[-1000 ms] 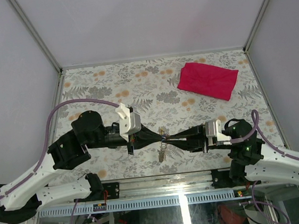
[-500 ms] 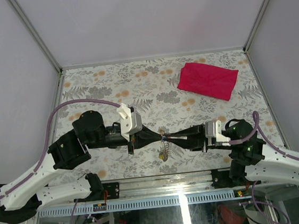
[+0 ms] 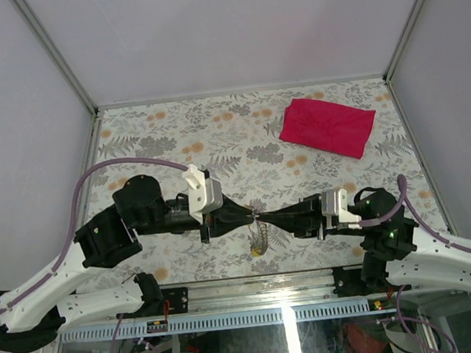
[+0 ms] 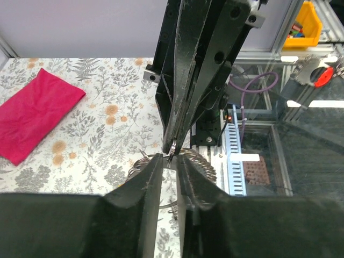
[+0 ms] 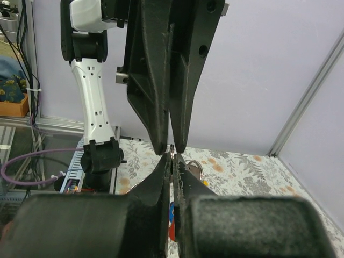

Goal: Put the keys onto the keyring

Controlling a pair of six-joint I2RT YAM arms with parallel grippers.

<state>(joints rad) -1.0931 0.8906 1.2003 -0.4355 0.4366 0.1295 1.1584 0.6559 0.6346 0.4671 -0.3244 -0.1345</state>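
Top external: at lower centre my two claws meet tip to tip. My right gripper [image 3: 263,217] is pinched on the keyring [image 3: 259,236], which dangles just below. My left gripper [image 3: 252,217] stands slightly apart.

Desk [image 3: 156,138]: white, printed with grey ferns and orange blossoms. Cloth [image 3: 328,127], upper right: plain crimson. Keyring [image 3: 259,237], lower centre: silvery. Cable [image 3: 124,161], left: purple.

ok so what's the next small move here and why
Probably part the left gripper a little wider and draw it back, with the right gripper clamped. They meet tip to tip; the right's jaws are shut on the keyring wire, while the left's jaws stand slightly apart around it, so the right seems to carry it alone.
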